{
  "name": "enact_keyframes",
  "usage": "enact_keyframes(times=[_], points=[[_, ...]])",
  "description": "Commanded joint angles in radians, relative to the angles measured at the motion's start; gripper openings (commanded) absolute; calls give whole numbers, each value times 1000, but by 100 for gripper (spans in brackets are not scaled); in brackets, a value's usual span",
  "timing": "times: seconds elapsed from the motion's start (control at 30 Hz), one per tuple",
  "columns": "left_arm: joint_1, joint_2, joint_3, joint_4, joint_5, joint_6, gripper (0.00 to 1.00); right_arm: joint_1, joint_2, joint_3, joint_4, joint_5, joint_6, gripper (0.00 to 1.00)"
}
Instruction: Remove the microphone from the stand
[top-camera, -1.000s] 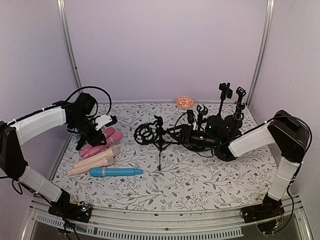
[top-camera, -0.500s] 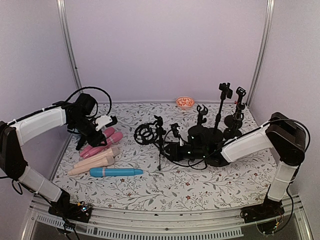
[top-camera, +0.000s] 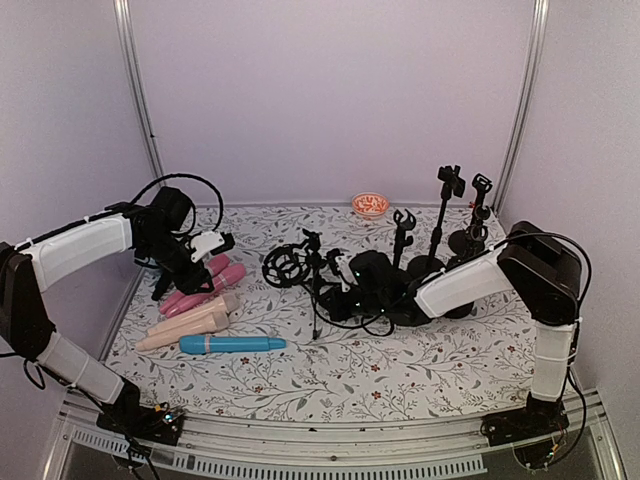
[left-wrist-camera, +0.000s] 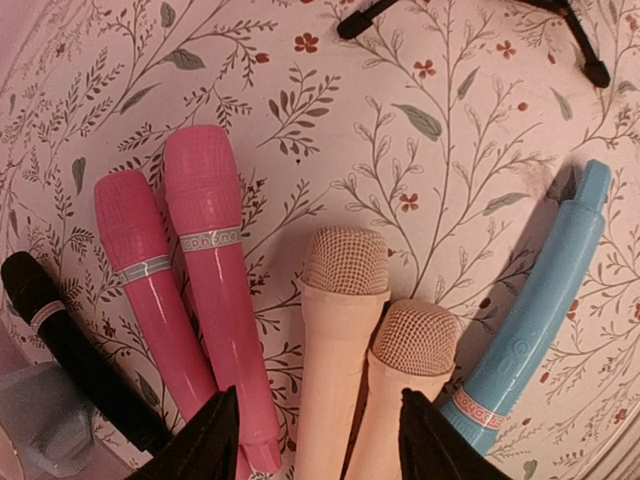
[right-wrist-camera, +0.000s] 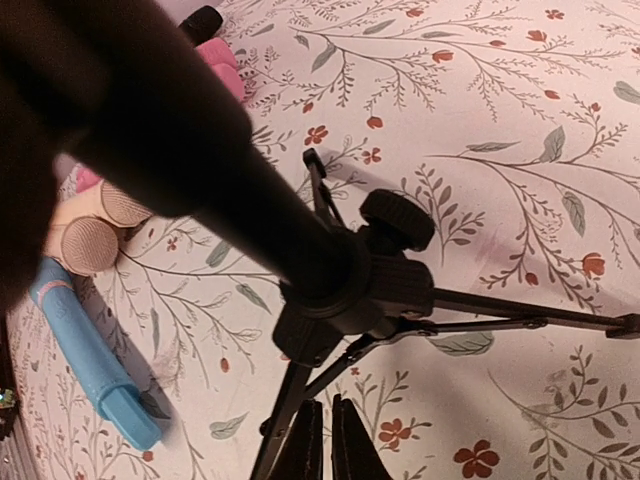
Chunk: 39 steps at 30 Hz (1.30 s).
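Note:
A black tripod stand (top-camera: 316, 292) stands mid-table with a ring-shaped mount (top-camera: 283, 268) at its top left; I cannot tell whether a microphone sits in it. In the right wrist view its pole and leg hub (right-wrist-camera: 370, 290) fill the frame. My right gripper (right-wrist-camera: 325, 442) is shut with nothing between its fingers, low beside one tripod leg, and it shows as a dark mass (top-camera: 335, 290) against the stand. My left gripper (left-wrist-camera: 318, 430) hangs open over loose microphones lying on the table: two pink (left-wrist-camera: 210, 270), two beige (left-wrist-camera: 340, 330), one blue (left-wrist-camera: 540, 310), one black (left-wrist-camera: 60, 340).
Three more black stands (top-camera: 443, 215) rise at the back right behind the right arm. A small orange bowl (top-camera: 370, 205) sits by the back wall. The loose microphones (top-camera: 200, 320) lie in a row at the left.
The right arm has moved down beside the tripod, and its gripper has closed. The ring mount has shifted slightly left. The left arm has not moved.

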Motion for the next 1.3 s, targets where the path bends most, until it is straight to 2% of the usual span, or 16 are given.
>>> enact_keyframes(times=[0.0,0.1,0.2,0.4,0.47,0.5,0.53,0.77,0.93,1.03,1.17,1.27], points=[[-8,-17,1,-9,9,-6,56,-27,25,33,-73,47,-39,14],[8,-22,3,14,7,-15,58,-26,-27,25,-74,48,-64,43],[44,-27,2,67,-1,-38,60,-10,-121,-22,-67,92,-86,67],[128,-28,12,178,44,-123,65,24,-376,-212,-52,178,-91,100],[147,-32,-7,233,51,-154,71,27,-474,-295,-57,214,-81,99],[155,-37,-27,265,58,-171,95,29,-520,-339,-65,234,-74,99],[161,-42,-44,294,64,-185,98,29,-570,-380,-76,261,-71,99],[201,-68,-189,513,77,-247,99,8,-839,-585,-130,617,-113,99],[233,-60,-254,655,77,-265,99,-176,-957,-615,-174,670,-103,99],[257,-55,-293,749,115,-291,99,-255,-1033,-678,-73,706,-164,99],[286,-49,-371,928,160,-351,99,-319,-1068,-793,151,857,-395,99],[296,-52,-448,1108,135,-381,99,-436,-1059,-792,152,798,-399,99]])
